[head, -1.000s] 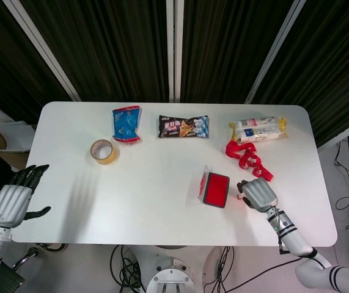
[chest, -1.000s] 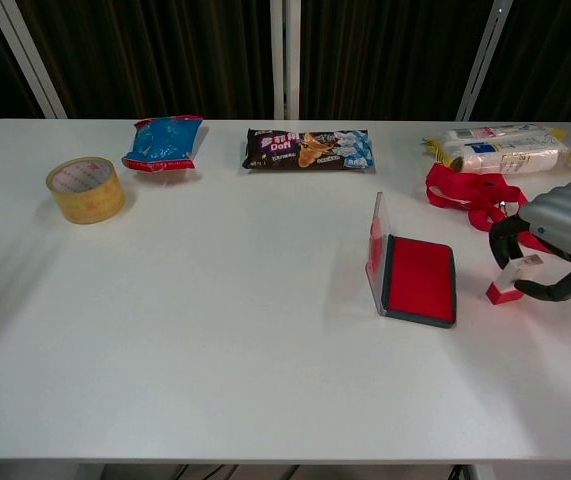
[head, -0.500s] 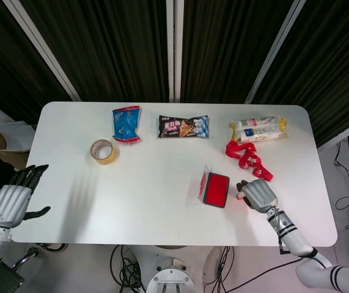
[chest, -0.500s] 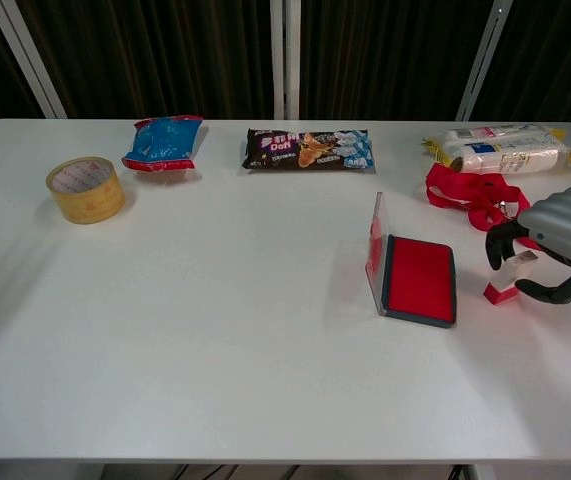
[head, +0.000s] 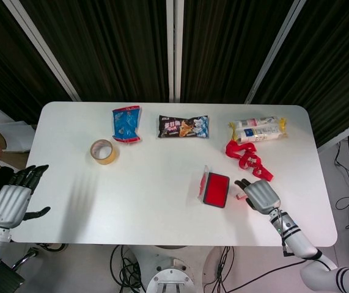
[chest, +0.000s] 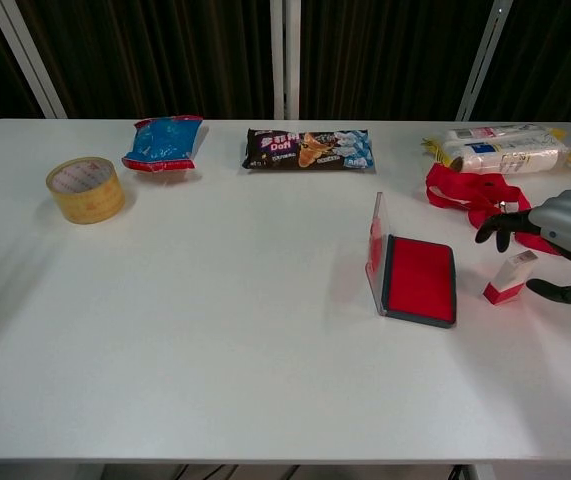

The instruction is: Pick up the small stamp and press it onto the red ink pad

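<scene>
Stamp (chest: 510, 277) sits on the table (chest: 215, 330) just right of the red ink pad (chest: 420, 279), leaning over with its long axis tilted up toward the far right. Right hand (chest: 565, 240) is basically on top of it, fingers spread either side but not touching it, so nothing's grasped. Left hand (head: 12, 198) is way off at the opposite edge, open and empty, so I'd say it's the right hand's job.

The right hand (chest: 568, 243) was cut by the chest view's edge; in the head view it hid the small stamp (chest: 510, 278) partly.
</scene>
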Robot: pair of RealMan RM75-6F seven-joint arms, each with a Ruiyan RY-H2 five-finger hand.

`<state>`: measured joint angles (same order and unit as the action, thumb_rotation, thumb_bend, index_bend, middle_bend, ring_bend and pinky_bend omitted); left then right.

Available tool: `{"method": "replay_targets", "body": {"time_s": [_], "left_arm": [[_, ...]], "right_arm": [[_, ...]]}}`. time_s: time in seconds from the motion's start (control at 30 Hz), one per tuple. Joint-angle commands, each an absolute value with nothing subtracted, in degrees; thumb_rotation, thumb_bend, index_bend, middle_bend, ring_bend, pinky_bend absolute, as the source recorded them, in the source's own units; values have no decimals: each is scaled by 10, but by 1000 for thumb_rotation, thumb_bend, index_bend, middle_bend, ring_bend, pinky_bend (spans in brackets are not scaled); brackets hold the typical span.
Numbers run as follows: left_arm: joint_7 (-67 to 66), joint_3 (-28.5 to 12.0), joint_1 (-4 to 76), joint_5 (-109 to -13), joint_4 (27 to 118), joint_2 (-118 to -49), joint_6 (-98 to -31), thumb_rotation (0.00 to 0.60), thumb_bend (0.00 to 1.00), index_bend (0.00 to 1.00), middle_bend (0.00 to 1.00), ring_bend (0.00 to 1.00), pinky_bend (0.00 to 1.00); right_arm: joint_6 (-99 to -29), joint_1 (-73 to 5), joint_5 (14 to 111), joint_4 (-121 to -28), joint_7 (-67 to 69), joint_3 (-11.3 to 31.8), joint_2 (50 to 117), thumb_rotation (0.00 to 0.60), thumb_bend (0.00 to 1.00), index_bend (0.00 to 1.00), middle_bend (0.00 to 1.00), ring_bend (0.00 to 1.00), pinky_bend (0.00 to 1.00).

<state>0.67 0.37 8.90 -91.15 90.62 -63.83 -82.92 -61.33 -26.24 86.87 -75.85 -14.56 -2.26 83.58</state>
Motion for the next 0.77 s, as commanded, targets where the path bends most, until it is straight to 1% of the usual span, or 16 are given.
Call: {"method": "replay_targets", "body": {"time_s": [0.03,0.13,0.2,0.23,0.27,0.3,0.33,0.37,0.4,0.43,0.47,0.57,0.67,0.77], "left_arm": [[7,4,87,-912,908,-635,-832,599,6,52,112,99,163],[8,3,86,-912,909,-632,-835,599,6,51,112,99,163],[10,3,86,-912,909,-633,-836,598,6,51,112,99,163],[11,3,86,-913,908,-633,-836,598,6,52,113,99,163],[12,3,86,-913,908,-634,-837,598,6,52,113,99,163],[13,2,86,-914,908,-635,-838,598,6,51,112,99,163],[14,2,86,-914,908,-636,-838,598,6,51,112,99,163],[14,1,86,-914,908,-636,-839,597,6,51,112,99,163],[13,0,87,-915,908,-636,-839,596,6,51,112,99,163],[13,-1,88,-915,909,-636,-838,596,6,52,112,99,163],[12,-1,89,-915,909,-636,-838,595,6,52,113,99,163],[7,-7,89,-916,906,-638,-846,597,7,52,112,99,163],[-2,-13,86,-917,899,-643,-861,596,6,53,111,99,163],[-6,-14,84,-912,902,-638,-861,596,7,54,111,99,163]], "right_arm": [[-655,-241,881,-810,-157,-31,785,600,260,125,249,787,931],[-715,-210,891,-866,-157,-35,728,600,236,88,231,785,930],[-765,-185,900,-890,-146,-35,699,600,213,72,220,760,913],[-801,-167,904,-898,-131,-33,686,600,194,60,207,704,890],[-826,-153,907,-899,-118,-31,681,600,168,43,182,608,835],[-857,-136,908,-894,-99,-28,679,600,125,22,131,424,684],[-879,-124,906,-886,-88,-25,680,600,71,5,70,218,446],[-897,-113,900,-877,-85,-20,683,600,41,0,37,113,281],[-911,-99,887,-869,-87,-15,686,600,8,0,5,10,74],[-915,-90,875,-867,-89,-11,687,600,0,0,0,0,18],[-917,-84,863,-867,-90,-8,688,600,0,0,0,0,0],[-905,-73,830,-871,-88,1,686,600,0,0,0,0,0],[-897,-72,820,-864,-77,10,692,600,0,0,0,0,0],[-887,-74,819,-860,-72,16,698,600,0,0,0,0,0]]}}
